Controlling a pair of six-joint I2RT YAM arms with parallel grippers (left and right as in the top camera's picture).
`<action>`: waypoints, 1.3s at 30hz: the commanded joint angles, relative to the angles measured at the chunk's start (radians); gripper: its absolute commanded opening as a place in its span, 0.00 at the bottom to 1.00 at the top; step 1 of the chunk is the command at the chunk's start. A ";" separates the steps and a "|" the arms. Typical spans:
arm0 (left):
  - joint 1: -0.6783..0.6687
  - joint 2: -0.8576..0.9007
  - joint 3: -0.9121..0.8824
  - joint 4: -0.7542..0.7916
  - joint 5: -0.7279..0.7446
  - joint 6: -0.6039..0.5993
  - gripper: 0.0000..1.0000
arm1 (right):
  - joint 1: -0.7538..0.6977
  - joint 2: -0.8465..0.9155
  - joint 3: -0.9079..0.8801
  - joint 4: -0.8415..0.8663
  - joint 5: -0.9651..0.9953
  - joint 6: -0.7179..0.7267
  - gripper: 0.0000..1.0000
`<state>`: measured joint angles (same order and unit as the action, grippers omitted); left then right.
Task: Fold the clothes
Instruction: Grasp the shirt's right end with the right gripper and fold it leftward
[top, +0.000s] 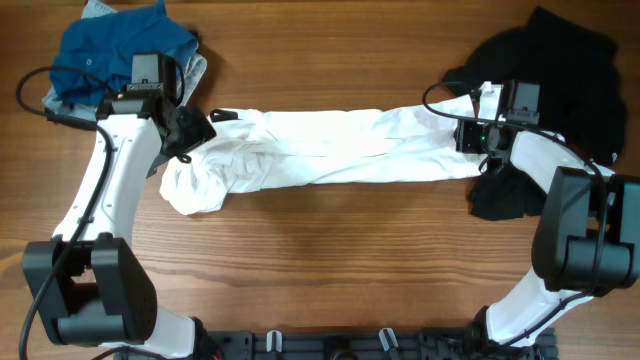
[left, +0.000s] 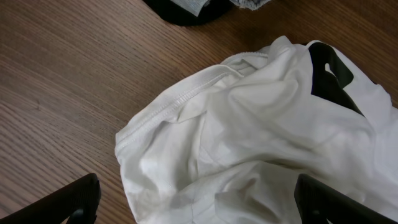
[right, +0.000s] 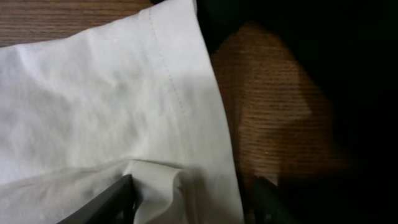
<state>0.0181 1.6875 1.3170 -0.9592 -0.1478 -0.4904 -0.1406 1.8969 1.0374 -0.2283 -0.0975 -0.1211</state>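
Note:
A white garment (top: 330, 150) lies stretched in a long band across the table, bunched at its left end. My left gripper (top: 195, 128) hovers over that bunched end. In the left wrist view its jaws (left: 199, 202) are wide open with the crumpled white cloth (left: 249, 137) below and between them. My right gripper (top: 468, 135) is at the garment's right end. In the right wrist view its jaws (right: 193, 199) are apart and straddle the hemmed edge of the white cloth (right: 93, 106), with a small raised fold by the left finger.
A pile of blue clothes (top: 120, 45) sits at the back left, close behind the left arm. A pile of black clothes (top: 560, 70) lies at the right, under and around the right arm; it also shows in the right wrist view (right: 311, 50). Bare wood lies in front.

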 joint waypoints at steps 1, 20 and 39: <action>0.001 -0.018 0.015 0.000 0.009 0.016 1.00 | 0.004 0.035 0.001 -0.065 -0.072 0.021 0.57; 0.001 -0.018 0.011 0.008 0.009 0.012 1.00 | -0.071 0.035 0.294 -0.459 -0.008 0.127 0.04; 0.001 -0.018 0.011 0.022 0.009 0.012 1.00 | 0.301 0.083 0.623 -0.814 -0.053 0.124 0.04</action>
<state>0.0181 1.6875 1.3170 -0.9421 -0.1410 -0.4904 0.0933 1.9324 1.6474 -1.0492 -0.1364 -0.0269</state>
